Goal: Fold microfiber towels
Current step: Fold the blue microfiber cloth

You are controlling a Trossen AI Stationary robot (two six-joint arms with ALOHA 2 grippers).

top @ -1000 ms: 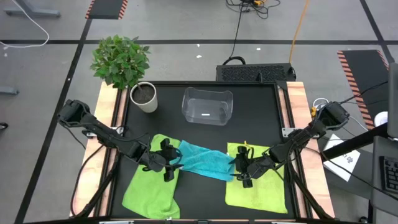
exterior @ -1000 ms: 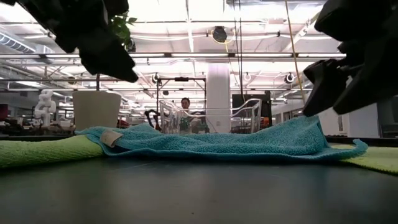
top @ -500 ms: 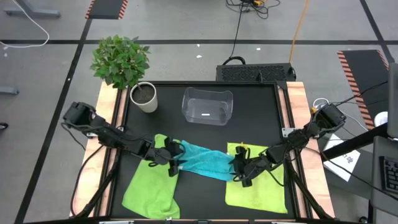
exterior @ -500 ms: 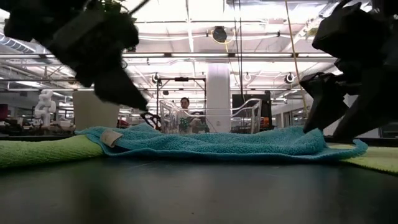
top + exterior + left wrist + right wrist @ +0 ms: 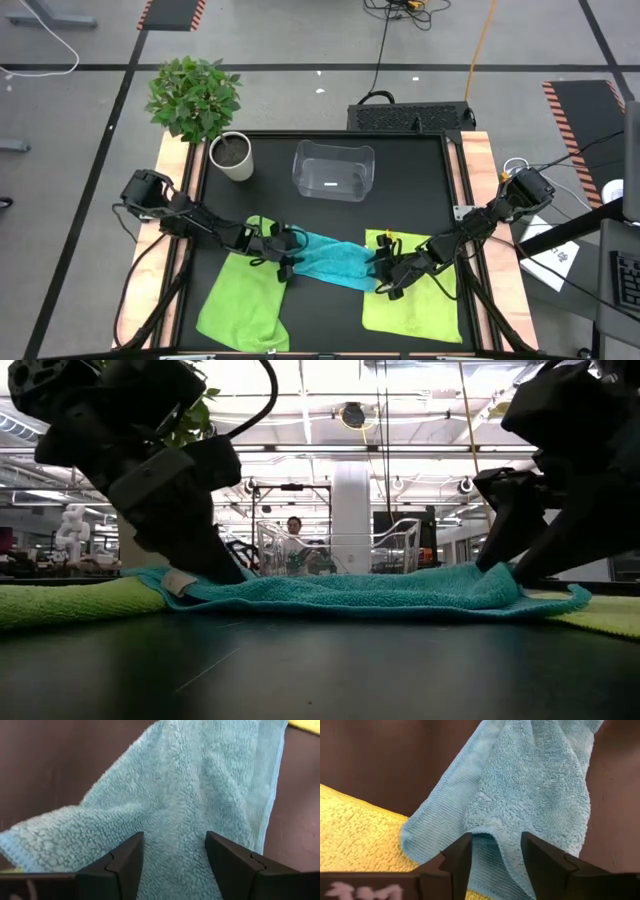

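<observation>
**Turquoise towel spanned by both grippers at the table's near middle**

Towels first, nearest the table's front edge: a lime-green microfiber towel (image 5: 240,305) lies at front left and a second lime-green towel (image 5: 415,290) at front right, both flat on the black table (image 5: 420,190). Between them, slightly farther back, the turquoise-blue towel (image 5: 325,258) lies rumpled, its left end overlapping the left green towel and its right end resting on the edge of the right green one. In the low view it forms a low, wrinkled ridge with a small white label at its left end.

My left gripper (image 5: 280,262) is down at the turquoise towel's left end. Its fingers (image 5: 125,865) stand wide apart with the fuzzy cloth showing between them, released and not pinching anything.

My right gripper (image 5: 384,272) is down at the towel's right end. Its fingers (image 5: 457,862) straddle a folded-over edge of the blue cloth. They are partly drawn in, with a gap remaining, and I cannot tell whether they grip the fabric.

Farther back, at the table's middle, stands a clear plastic bin (image 5: 333,170). At the far left corner is a white pot holding a leafy green plant (image 5: 195,100).
</observation>
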